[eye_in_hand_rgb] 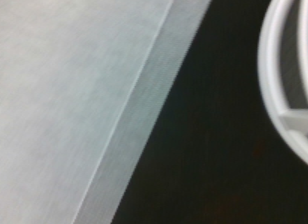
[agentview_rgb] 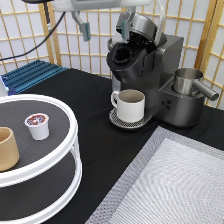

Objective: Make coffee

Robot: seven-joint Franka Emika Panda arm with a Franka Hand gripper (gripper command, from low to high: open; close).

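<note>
The coffee pod, small and white with a red-and-blue foil top, stands upright on the top tier of a white two-tier round stand. The dark coffee machine stands at the exterior view's top middle with its lid raised and its pod holder open and empty. A white mug with a handle sits on its drip tray. My gripper hangs high at the exterior view's top edge, above and just left of the machine, open and empty, far from the pod.
A tan handleless cup stands on the stand's top tier left of the pod. A steel jug sits on the machine's right side. A grey mat covers the bottom right; it and the stand's rim show in the wrist view. A blue rack lies top left.
</note>
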